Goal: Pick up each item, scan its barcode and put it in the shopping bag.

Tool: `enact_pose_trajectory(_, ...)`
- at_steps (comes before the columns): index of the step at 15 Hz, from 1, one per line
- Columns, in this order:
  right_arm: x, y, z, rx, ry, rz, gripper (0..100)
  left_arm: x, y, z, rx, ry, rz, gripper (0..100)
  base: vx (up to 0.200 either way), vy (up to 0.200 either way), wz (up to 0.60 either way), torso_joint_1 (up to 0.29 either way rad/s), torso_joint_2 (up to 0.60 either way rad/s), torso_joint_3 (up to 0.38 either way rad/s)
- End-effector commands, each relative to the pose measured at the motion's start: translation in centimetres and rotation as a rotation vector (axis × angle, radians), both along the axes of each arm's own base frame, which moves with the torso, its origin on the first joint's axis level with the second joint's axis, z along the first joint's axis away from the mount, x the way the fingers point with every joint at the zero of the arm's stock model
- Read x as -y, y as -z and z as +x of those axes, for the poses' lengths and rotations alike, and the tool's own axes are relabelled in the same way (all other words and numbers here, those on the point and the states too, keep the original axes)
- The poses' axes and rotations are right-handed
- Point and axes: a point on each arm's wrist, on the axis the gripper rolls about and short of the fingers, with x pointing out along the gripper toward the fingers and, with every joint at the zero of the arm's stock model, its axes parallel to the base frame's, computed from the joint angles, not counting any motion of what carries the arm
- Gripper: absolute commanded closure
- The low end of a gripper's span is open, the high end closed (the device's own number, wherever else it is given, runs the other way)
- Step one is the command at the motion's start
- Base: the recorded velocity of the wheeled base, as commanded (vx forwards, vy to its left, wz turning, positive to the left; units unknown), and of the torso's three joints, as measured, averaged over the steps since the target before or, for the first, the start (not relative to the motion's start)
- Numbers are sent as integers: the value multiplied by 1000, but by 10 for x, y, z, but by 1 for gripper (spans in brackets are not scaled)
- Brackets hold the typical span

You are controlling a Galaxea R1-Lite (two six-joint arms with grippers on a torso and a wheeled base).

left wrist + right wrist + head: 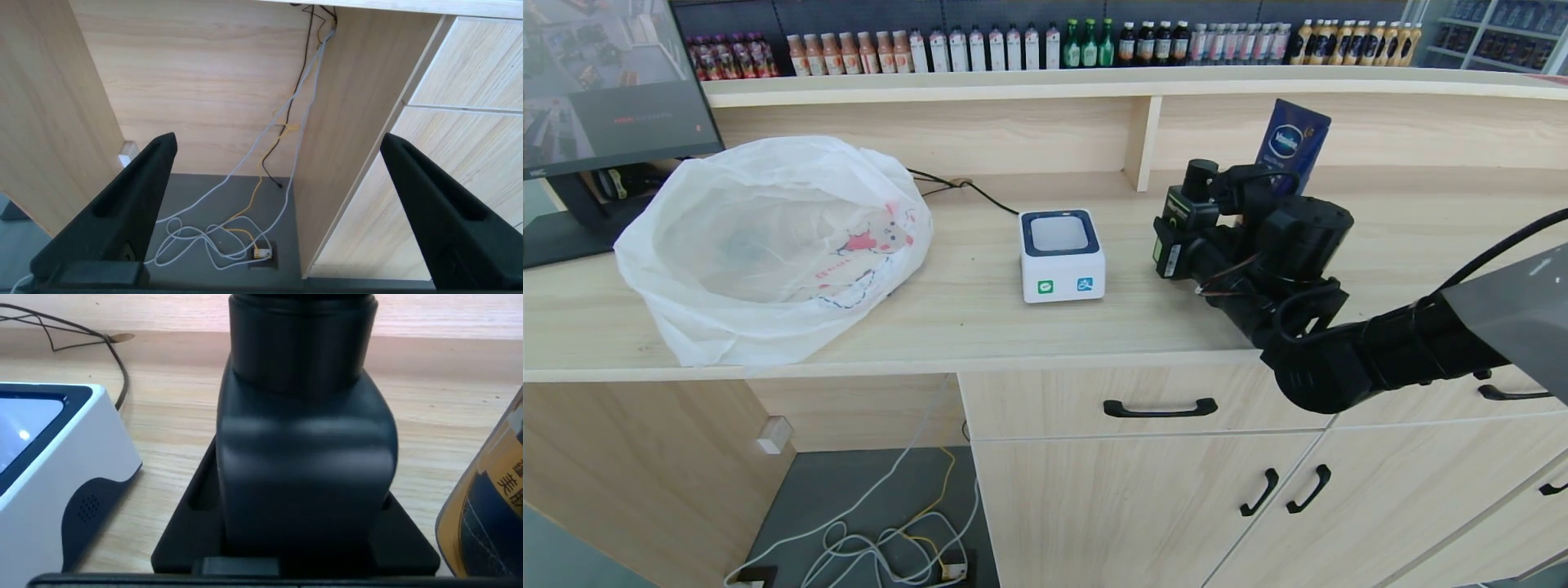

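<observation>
The left jaws are released, their two black fingers (135, 212) spread wide apart. Beyond them are a wooden panel under the desk and loose cables (212, 245) on the floor. The right jaws are over the desk (980, 318), clenched on something. The blue tube (1294, 135) rises just behind them, a little tilted, with its lower end hidden. The white scanner (1062, 253) stands near the right jaws, on their left side. The open shopping bag (768, 245) lies farther on that same side, well apart from them
</observation>
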Motion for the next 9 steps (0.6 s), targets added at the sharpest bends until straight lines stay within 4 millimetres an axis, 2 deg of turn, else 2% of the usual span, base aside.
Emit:
enact_pose_trajectory(1,-1,-9,-6,20,-8,7,100,0,0,0,0,1,0,0,0,0,0,0,0,0)
enact_pose_trajectory(6,-5,-24,-20,47,-26,16,100,0,0,0,0,1,0,0,0,0,0,0,0,0)
enact_pose_trajectory(9,-4,-27,-42,31,-39,7,100,0,0,0,0,1,0,0,0,0,0,0,0,0)
